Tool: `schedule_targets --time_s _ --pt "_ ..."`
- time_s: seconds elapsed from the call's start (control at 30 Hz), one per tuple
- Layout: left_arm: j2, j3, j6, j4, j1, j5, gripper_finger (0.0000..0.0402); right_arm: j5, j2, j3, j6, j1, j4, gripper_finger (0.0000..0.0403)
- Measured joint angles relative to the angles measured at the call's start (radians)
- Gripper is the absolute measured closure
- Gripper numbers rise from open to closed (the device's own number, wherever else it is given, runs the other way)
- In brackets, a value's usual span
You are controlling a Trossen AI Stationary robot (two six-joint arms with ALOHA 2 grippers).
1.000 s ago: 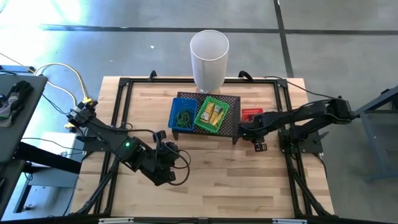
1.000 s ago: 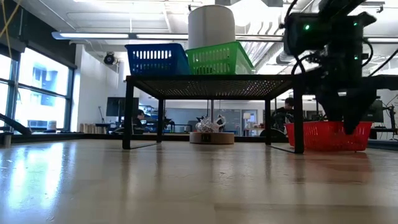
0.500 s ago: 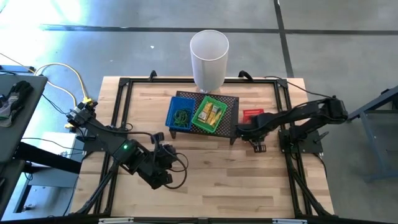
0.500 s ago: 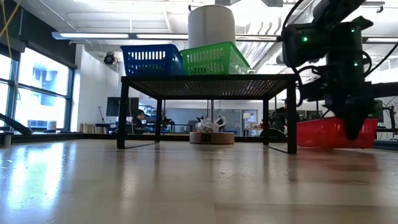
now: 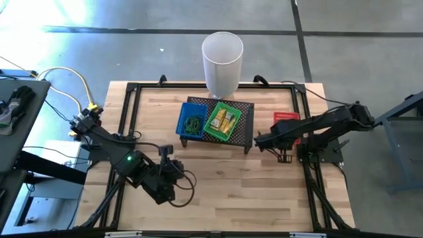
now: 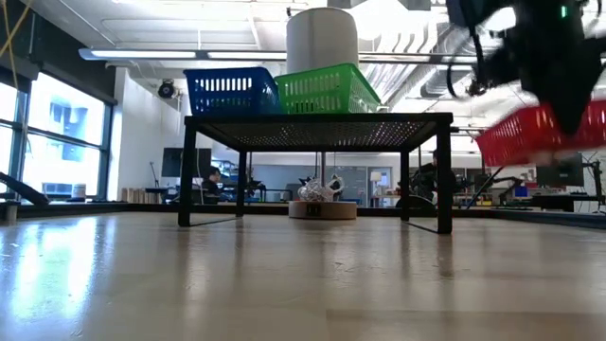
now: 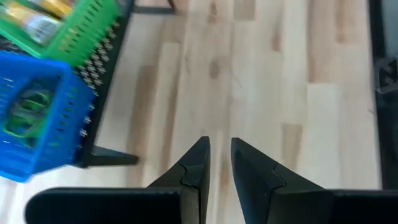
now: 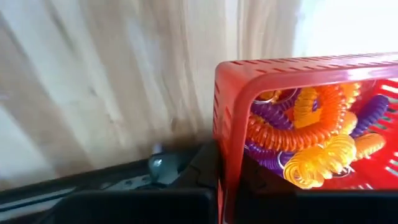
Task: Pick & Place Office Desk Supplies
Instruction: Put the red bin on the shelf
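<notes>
While the right gripper [image 5: 285, 130] pinches the wall of the small red plastic basket [image 8: 298, 118] of coiled bands and lifts it near the table's [image 5: 231, 198] right edge, the left gripper [image 7: 216, 163] waits almost closed, holding nothing. Next, it probably needs setting on the black mesh stand [image 5: 246, 116].

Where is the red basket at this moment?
The red basket is off the table, held by its wall in the shut right gripper; in the high view it sits right of the black mesh stand.
</notes>
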Motion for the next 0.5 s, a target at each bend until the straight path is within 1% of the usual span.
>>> schedule_targets --time_s 0.07,0.2,0.27,0.37,0.5 --pt "-0.002 0.0 0.0 -0.008 -0.011 0.022 0.0343 0.001 0.0 0.077 0.042 0.027 -0.06 0.04" --pt "-0.012 0.0 -0.003 -0.046 -0.053 0.032 0.0343 -0.002 0.0 0.227 0.134 0.079 -0.065 0.04" --pt "-0.018 0.0 -0.021 -0.066 -0.082 0.032 0.0343 0.019 0.008 0.295 0.186 0.106 -0.063 0.04" --pt "-0.019 0.0 -0.061 -0.096 -0.117 0.026 0.0343 0.065 0.043 0.374 0.227 0.133 -0.065 0.04" --pt "-0.019 0.0 -0.096 -0.117 -0.155 0.017 0.0343 0.074 0.113 0.448 0.271 0.144 -0.065 0.0401"
